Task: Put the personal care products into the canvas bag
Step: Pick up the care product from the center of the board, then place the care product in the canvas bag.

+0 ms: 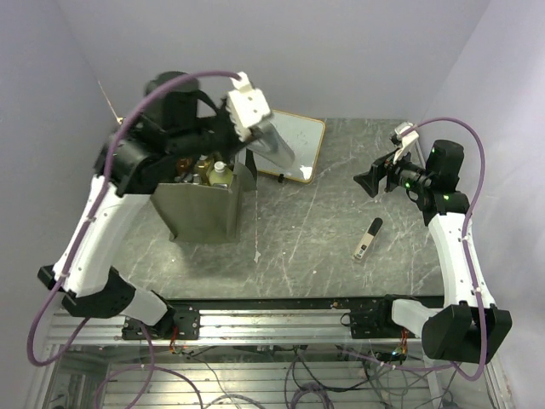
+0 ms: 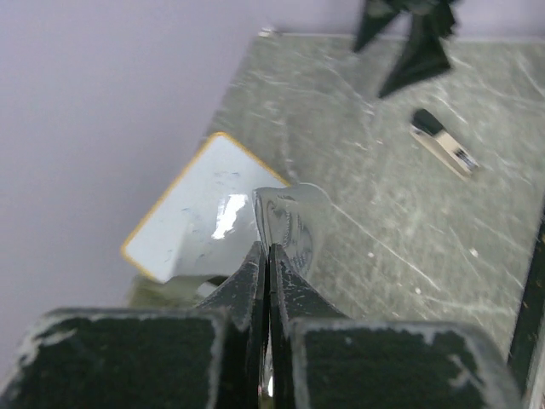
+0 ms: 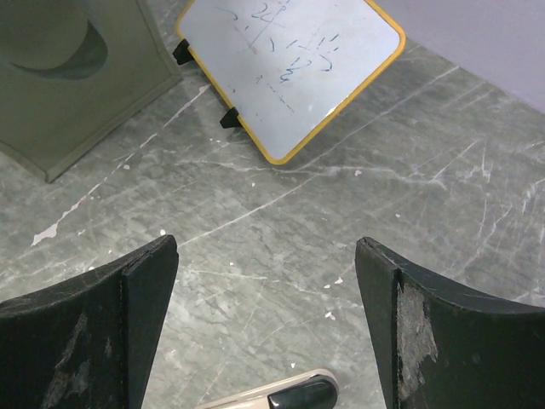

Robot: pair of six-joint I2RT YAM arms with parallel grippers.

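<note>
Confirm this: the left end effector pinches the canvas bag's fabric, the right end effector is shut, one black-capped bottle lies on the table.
Wrong on two points: the right end effector is open, fingers wide apart in the right wrist view. The left one pinches a translucent grey tube, not the bag's fabric. The rest stands.

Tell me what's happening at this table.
The left gripper is shut on a translucent grey tube, holding it up beside the open top of the canvas bag. Bottles already stand inside. The right gripper is open, hovering above the table near one black-capped bottle lying there, not yet packed. A whiteboard sits behind the bag.
</note>
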